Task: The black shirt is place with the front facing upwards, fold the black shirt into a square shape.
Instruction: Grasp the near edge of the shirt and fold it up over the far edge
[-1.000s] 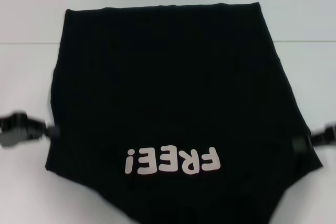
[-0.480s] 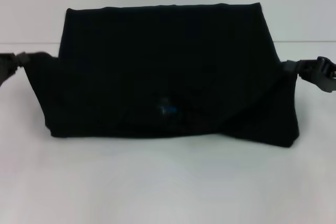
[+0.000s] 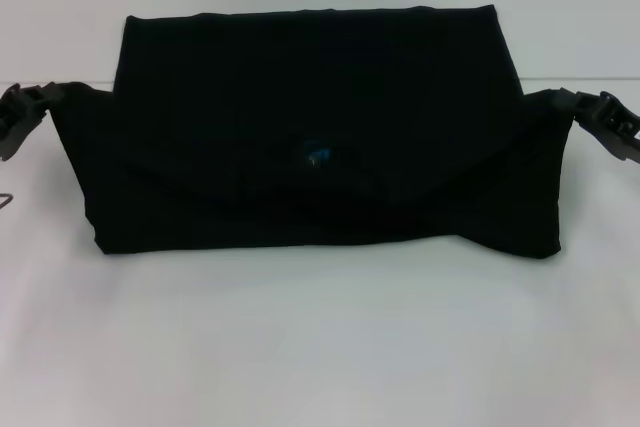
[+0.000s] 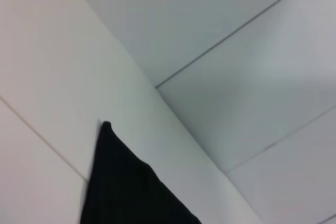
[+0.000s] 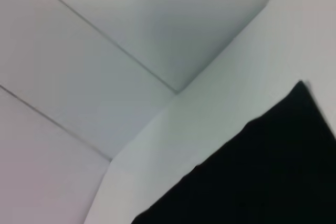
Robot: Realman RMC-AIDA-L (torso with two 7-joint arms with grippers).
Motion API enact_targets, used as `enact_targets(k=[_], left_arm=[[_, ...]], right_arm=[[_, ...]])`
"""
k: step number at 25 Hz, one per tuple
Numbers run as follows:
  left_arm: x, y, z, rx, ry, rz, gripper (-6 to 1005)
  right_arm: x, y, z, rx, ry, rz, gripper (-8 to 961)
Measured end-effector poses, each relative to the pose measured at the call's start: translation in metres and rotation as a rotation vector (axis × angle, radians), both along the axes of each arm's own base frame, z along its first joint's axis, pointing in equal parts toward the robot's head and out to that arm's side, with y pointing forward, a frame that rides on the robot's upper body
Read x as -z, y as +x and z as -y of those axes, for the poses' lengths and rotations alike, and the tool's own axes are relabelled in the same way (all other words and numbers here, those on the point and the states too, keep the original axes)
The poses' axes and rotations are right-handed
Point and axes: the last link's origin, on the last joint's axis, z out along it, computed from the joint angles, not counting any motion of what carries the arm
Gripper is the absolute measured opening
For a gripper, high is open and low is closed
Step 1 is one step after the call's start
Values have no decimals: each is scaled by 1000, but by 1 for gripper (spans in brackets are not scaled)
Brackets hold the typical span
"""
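Head view: the black shirt [image 3: 310, 137] lies on the white table [image 3: 320, 347], spread across the middle and upper half of the view. Its near part is folded over away from the robot, so the cloth forms a wide band with a straight far edge at 12 o'clock and a lower fold edge running from about 8 o'clock to 4 o'clock. No chest lettering shows. A tiny blue neck label [image 3: 317, 155] sits close to the centre of the cloth. The two upper corners of the folded layer are pulled outward into points. The left gripper [image 3: 40, 99] is at 9 o'clock, slightly high, clamped on the left point of the cloth. The right gripper [image 3: 572, 105] is at 3 o'clock, slightly high, clamped on the right point. Both corners sit level with the table seam [image 3: 600, 80] that crosses behind the shirt.

Left wrist view: a black pointed corner of the shirt [image 4: 126, 187] fills the area toward 7 o'clock, tapering to a tip near the centre. Behind it are white panels with thin dark seam lines. The arm's own fingers are out of sight here.

Right wrist view: a black corner of the shirt [image 5: 262, 171] fills the 5 o'clock area, its tip pointing toward 2 o'clock. White panels with thin seams lie behind. No fingers show here either.
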Motion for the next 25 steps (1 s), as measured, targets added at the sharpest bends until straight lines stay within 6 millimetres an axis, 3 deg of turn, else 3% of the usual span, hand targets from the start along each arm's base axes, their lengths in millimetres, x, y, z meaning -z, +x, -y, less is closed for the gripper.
enact_targets(k=[9, 25], left_arm=[[4, 10, -16, 5, 30, -42, 79], [17, 22, -37, -6, 57, -191, 84]], right_arm=[[-2, -15, -18, -21, 92, 34, 50], [1, -36, -54, -37, 153, 300, 67]])
